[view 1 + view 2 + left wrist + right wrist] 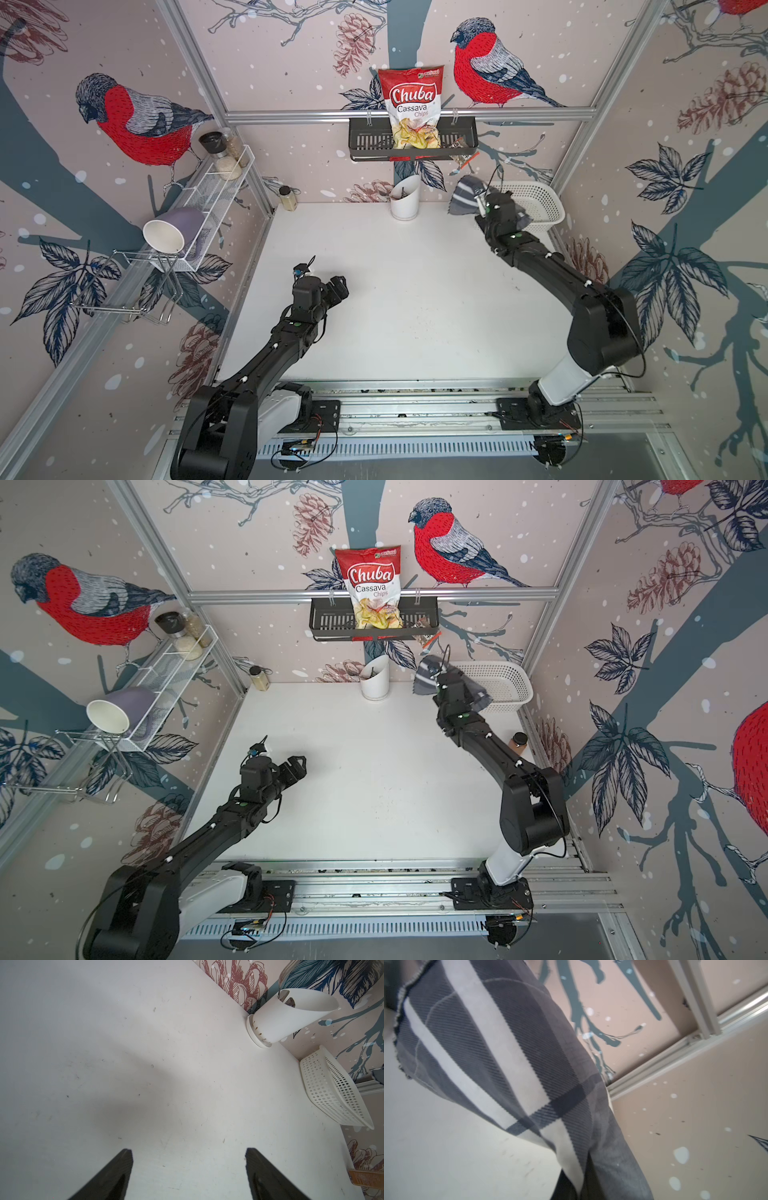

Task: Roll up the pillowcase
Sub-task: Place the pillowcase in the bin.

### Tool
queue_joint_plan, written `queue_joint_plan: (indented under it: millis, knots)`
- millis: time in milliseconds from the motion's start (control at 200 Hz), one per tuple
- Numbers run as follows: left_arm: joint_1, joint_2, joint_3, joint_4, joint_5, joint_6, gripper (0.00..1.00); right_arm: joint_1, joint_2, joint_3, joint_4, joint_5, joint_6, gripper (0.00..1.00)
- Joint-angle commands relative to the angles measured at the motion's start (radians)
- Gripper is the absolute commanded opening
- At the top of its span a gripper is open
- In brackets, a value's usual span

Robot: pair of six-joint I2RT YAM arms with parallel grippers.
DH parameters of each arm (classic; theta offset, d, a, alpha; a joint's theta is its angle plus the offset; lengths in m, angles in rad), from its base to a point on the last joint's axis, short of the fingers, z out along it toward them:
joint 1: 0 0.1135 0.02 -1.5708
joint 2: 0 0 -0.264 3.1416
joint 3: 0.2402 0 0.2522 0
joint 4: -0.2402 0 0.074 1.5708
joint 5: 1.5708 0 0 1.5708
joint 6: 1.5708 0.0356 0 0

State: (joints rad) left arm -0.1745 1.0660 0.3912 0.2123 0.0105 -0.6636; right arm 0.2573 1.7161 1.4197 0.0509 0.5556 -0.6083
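Left arm (266, 365) low over table (415, 299), left jaws wide apart, right arm (540, 266) raised, right jaws clamping pillowcase (463, 193) near basket (540, 195).

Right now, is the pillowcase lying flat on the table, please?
No, the pillowcase hangs bunched in the air at the right arm's end, by the white basket, off the table.

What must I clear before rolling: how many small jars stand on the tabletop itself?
2. One pale jar in the back-left corner; one brown jar by the right wall. Others may be hidden.
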Motion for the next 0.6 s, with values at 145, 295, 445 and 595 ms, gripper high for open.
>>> queue_joint_plan:
  millis: [145,295,445,595]
  knots:
    - [0.004,-0.020,-0.026,-0.010,-0.033,0.039,0.89,-0.189,0.237,0.278,0.017,-0.135,-0.243,0.00]
    - [0.004,-0.010,-0.028,-0.007,-0.041,0.045,0.89,-0.258,0.438,0.497,-0.048,-0.207,-0.241,0.00]
    - [0.005,0.008,-0.026,0.006,-0.059,0.045,0.89,-0.269,0.623,0.665,-0.107,-0.264,-0.226,0.00]
    - [0.004,0.042,-0.014,0.011,-0.067,0.044,0.89,-0.269,0.725,0.728,-0.143,-0.259,-0.222,0.00]
